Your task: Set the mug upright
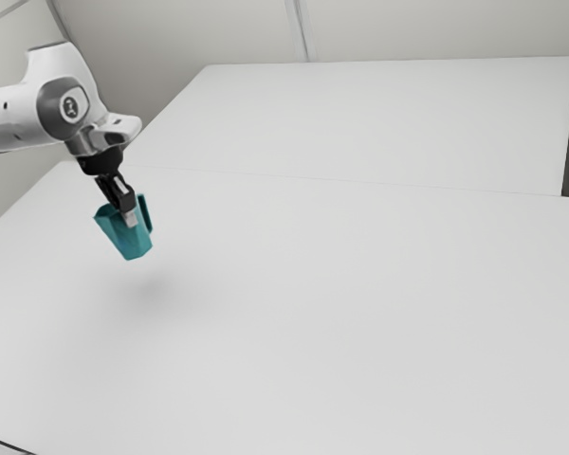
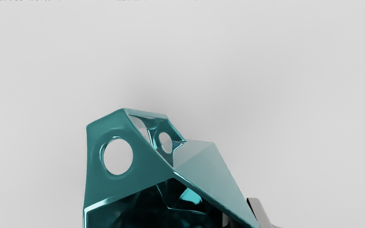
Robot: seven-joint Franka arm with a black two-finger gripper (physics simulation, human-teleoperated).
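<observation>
Mug hangs in the air below the claw, over the part of the tabletop toward the exterior view's left, nearer the far edge than the near one. A soft shadow lies on the surface beneath, apart from the base. My claw is closed on the mug's wall: in the wrist view one finger sits outside and the other finger shows within the mouth. Relation that matters: the long axis runs roughly along the claw's own reach, both slanting, mouth up and leaning to the exterior view's left, base down and to its right. I judge that swinging the base in under the mouth, then easing down until it meets the surface flat, would suit. Risk, I think: a hold on one wall lets the body pivot if an edge of the base lands first. Mug is teal, glossy, cut in flat facets, dark and mirror-like inside; handle angular with a rounded opening, on the exterior view's right side. Tabletop plain, pale, matte. Arm white with grey joints.
</observation>
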